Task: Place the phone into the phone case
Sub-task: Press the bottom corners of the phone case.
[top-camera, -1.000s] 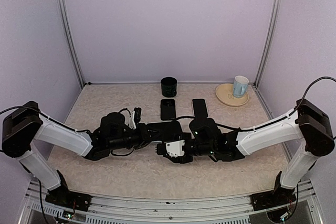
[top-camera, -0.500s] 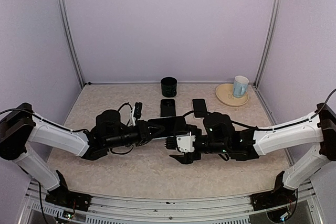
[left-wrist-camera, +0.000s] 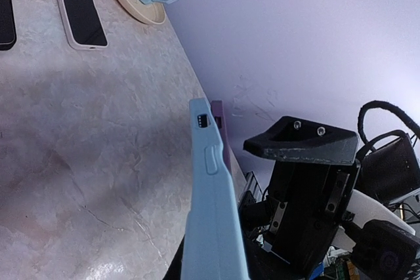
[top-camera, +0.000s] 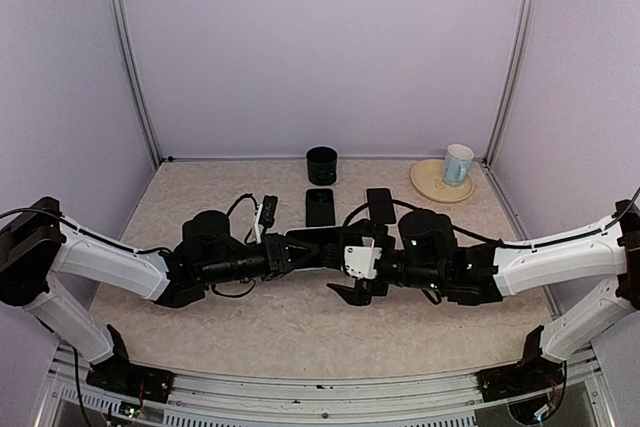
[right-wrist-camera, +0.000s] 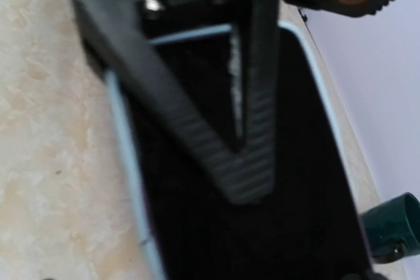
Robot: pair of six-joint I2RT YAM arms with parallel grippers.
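My left gripper (top-camera: pixel 298 248) is shut on a light blue phone case (top-camera: pixel 322 245) and holds it above the middle of the table. In the left wrist view the case (left-wrist-camera: pixel 213 227) stands edge-on, with a side button showing. In the right wrist view the case's blue rim (right-wrist-camera: pixel 128 168) frames a black face, and the left gripper's ribbed finger (right-wrist-camera: pixel 246 155) lies across it. I cannot tell whether that black face is a phone. My right gripper (top-camera: pixel 347 292) is open, close to the right end of the case, and holds nothing.
A black phone (top-camera: pixel 319 206) and a second phone in a pale case (top-camera: pixel 379 204) lie flat behind the grippers. A dark cup (top-camera: pixel 321 165) stands at the back. A mug (top-camera: pixel 458 163) stands on a tan plate (top-camera: pixel 428 179) at the back right.
My left gripper has lifted the case higher. My right gripper has shifted right and back, staying at the case's right end.
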